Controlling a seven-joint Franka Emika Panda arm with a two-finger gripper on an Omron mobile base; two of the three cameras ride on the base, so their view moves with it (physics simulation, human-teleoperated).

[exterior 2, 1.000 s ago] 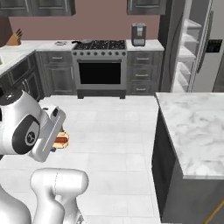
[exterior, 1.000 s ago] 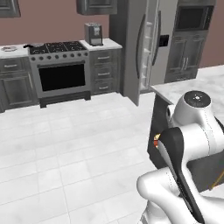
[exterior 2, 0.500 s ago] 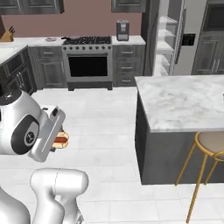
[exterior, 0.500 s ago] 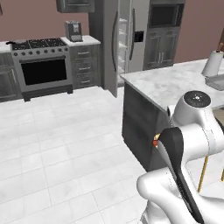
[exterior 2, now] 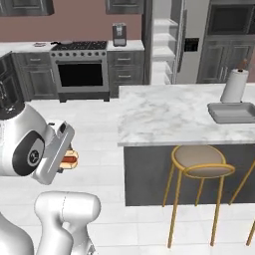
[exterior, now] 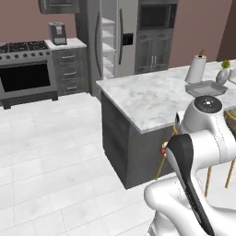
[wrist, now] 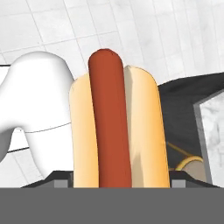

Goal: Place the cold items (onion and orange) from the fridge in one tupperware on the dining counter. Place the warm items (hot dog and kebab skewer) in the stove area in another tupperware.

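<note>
The gripper (exterior 2: 65, 160) is clamped on the hot dog (wrist: 118, 127), which fills the space between its fingers and juts out past them over the white floor tiles. The marble dining counter (exterior 2: 169, 117) lies well beyond the hand, with a grey tupperware (exterior 2: 233, 112) near its far end.

Even, bright rendered light (soft shadows), sharp.
</note>
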